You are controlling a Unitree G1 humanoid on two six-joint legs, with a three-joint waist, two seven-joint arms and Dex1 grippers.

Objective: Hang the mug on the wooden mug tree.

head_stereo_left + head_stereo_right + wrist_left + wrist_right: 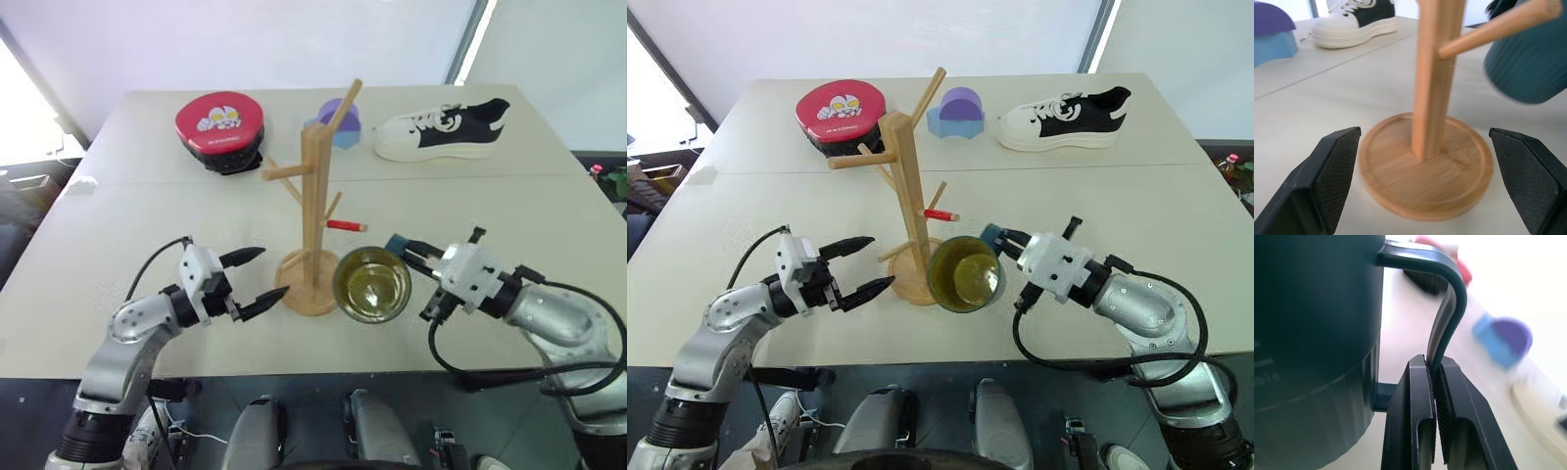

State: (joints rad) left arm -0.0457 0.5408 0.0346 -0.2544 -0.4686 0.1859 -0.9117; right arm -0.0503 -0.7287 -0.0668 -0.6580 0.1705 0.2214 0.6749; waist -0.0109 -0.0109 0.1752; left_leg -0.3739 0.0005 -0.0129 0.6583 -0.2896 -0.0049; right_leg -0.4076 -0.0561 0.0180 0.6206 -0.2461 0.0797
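Left gripper (253, 276): fingers spread, empty, at 9 o'clock of the wooden mug tree (315, 211), toward its base. Mug (372, 285): carried at the tree's 4 o'clock, mouth toward camera. Right gripper (1434, 382): fingers pinching its handle. Step: transport; next, thread handle over a peg.

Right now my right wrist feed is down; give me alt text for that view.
The right gripper is shut on the thin loop handle of the mug, whose dark body sits close beside the fingers. Behind, blurred on the pale table, are a red-topped item and a blue and purple object.
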